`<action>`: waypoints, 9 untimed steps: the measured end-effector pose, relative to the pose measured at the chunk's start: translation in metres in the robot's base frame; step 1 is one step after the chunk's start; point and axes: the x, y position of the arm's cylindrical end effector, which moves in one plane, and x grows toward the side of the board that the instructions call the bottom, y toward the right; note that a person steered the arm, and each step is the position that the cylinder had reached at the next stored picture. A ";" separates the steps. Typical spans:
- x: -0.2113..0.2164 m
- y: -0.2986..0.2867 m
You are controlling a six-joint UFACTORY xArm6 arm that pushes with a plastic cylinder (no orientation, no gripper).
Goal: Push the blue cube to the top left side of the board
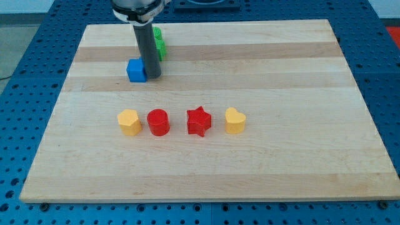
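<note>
Blue cube (pixel 135 70) sits upper left of centre on the desk (pixel 281 169). My tip (pixel 154 76) touches its right side; no hand fitted, just a rod. Green block (pixel 160 44) just behind, partly hidden. Yellow/red row lower down.

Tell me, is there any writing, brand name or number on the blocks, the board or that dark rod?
None: no word, label, number or sign shows anywhere in this view.
The blue cube, the green block, the four blocks in the row and the wooden board are all plain.
My tip, beside the blue cube's right side, carries no marking.
</note>
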 end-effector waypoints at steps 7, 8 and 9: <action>-0.014 -0.062; -0.024 -0.060; -0.038 -0.052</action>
